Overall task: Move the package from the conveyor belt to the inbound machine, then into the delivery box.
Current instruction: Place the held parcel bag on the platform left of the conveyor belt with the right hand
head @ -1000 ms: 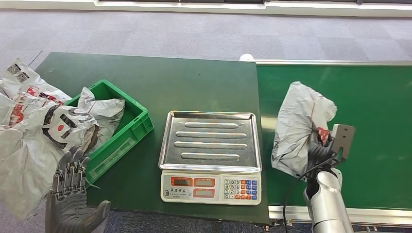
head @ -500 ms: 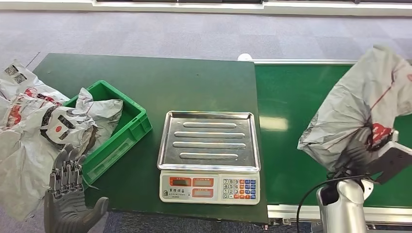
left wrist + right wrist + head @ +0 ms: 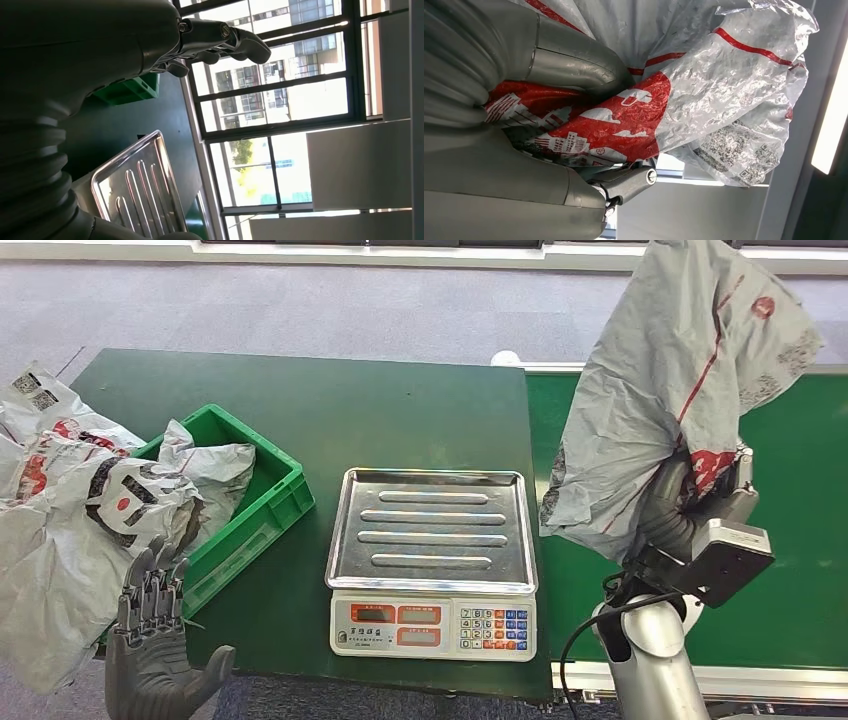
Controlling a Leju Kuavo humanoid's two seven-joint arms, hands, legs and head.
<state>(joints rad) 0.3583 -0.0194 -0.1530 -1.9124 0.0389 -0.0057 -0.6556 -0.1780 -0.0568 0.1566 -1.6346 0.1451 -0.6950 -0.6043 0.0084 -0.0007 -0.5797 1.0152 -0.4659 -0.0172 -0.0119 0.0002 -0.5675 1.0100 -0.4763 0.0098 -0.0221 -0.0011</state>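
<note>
My right hand [image 3: 683, 502] grips a crumpled grey plastic package [image 3: 672, 390] with red print and holds it high above the green conveyor belt [image 3: 790, 540], just right of the scale. Up close, the thumb [image 3: 569, 62] presses into the package's [image 3: 704, 95] red-printed part. The scale [image 3: 433, 555] with a bare steel tray [image 3: 433, 530] stands at the right end of the dark green table. A green crate [image 3: 250, 505] at the left holds grey packages. My left hand [image 3: 150, 640] hovers at the table's near left corner, fingers straight up and apart, holding nothing; from its wrist, the fingers [image 3: 220, 42] curl slightly.
A heap of grey packages [image 3: 60, 500] spills over the crate's left side and off the table edge. The table's [image 3: 330, 400] far half is bare green surface. Grey carpet floor lies beyond. The scale tray [image 3: 135, 195] appears in the left wrist view.
My right hand has lifted the package off the conveyor belt and swung it up and a little leftward toward the scale. The left hand stays nearly still.
</note>
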